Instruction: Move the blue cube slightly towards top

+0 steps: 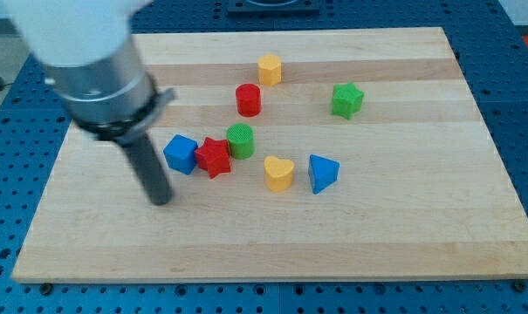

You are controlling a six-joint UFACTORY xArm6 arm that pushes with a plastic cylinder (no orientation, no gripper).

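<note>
The blue cube (181, 153) sits left of centre on the wooden board (403, 235), touching the red star (214, 157) on its right side. My tip (162, 200) rests on the board below and slightly left of the blue cube, a short gap apart from it. The dark rod rises up and to the left into the grey arm body (93, 65), which hides the board's top left part.
A green cylinder (240, 140) touches the red star's upper right. A yellow heart (278, 173) and a blue triangular block (322, 173) lie to the right. A red cylinder (248, 99), a yellow block (270, 69) and a green star (346, 99) stand nearer the top.
</note>
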